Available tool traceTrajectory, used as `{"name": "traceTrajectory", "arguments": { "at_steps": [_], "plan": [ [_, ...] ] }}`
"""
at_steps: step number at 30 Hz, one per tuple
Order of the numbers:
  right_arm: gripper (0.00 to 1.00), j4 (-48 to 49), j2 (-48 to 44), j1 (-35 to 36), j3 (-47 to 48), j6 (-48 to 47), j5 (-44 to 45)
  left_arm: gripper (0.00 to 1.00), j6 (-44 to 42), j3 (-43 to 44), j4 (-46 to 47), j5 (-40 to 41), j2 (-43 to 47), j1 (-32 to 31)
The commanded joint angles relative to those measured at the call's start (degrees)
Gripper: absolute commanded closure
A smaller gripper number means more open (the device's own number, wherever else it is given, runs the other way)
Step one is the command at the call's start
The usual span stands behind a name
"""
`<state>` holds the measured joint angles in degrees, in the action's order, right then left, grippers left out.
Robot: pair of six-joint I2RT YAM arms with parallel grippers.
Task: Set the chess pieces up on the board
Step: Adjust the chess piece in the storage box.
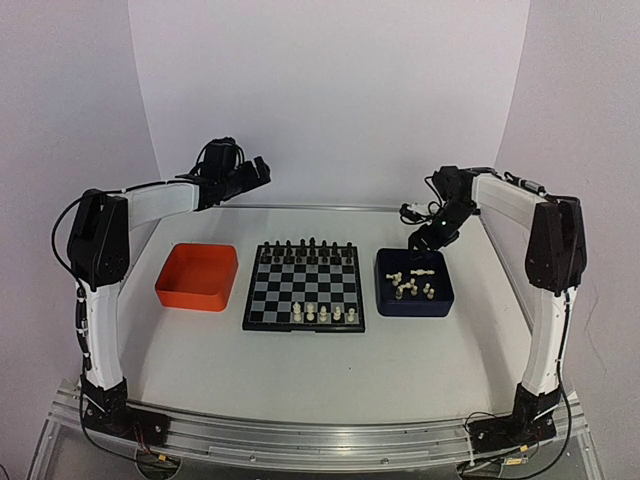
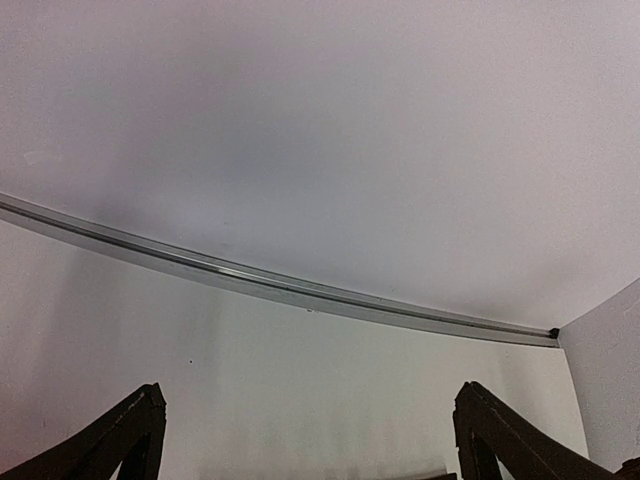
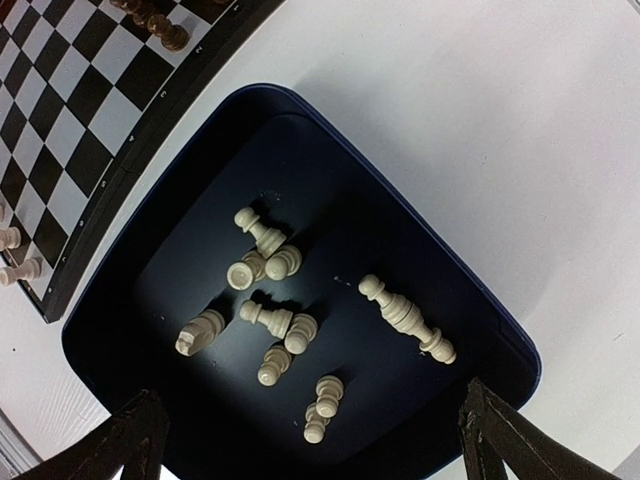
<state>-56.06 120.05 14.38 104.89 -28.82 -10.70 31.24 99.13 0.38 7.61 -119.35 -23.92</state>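
Observation:
The board (image 1: 304, 288) lies mid-table, with black chessmen along its two far rows and several cream-white chess pieces (image 1: 323, 314) on its near rows. More cream-white chess pieces (image 3: 272, 318) lie loose in the dark blue tray (image 3: 480, 300), which also shows in the top view (image 1: 414, 284). My right gripper (image 3: 305, 445) hangs open and empty above that tray's far edge; it also shows in the top view (image 1: 422, 240). My left gripper (image 1: 258, 172) is raised at the back left, open and empty, facing the back wall. A corner of the board (image 3: 90, 130) shows in the right wrist view.
An orange tray (image 1: 198, 275) sits left of the board and looks empty. A metal rail (image 2: 280, 283) runs along the table's far edge below the white backdrop.

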Motion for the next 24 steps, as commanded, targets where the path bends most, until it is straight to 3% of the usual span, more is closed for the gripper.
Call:
{"name": "traceTrajectory", "arguments": {
  "at_steps": [1, 24],
  "plan": [
    [0.02, -1.6, 0.5, -0.2, 1.9, -0.9, -0.1, 0.00, -1.2, 2.0, 1.9, -0.8, -0.4, 0.4],
    [0.02, -3.8, 0.8, -0.2, 0.8, -1.1, 1.1, 0.00, -0.7, 2.5, 1.9, -1.2, -1.2, 0.4]
  ]
}}
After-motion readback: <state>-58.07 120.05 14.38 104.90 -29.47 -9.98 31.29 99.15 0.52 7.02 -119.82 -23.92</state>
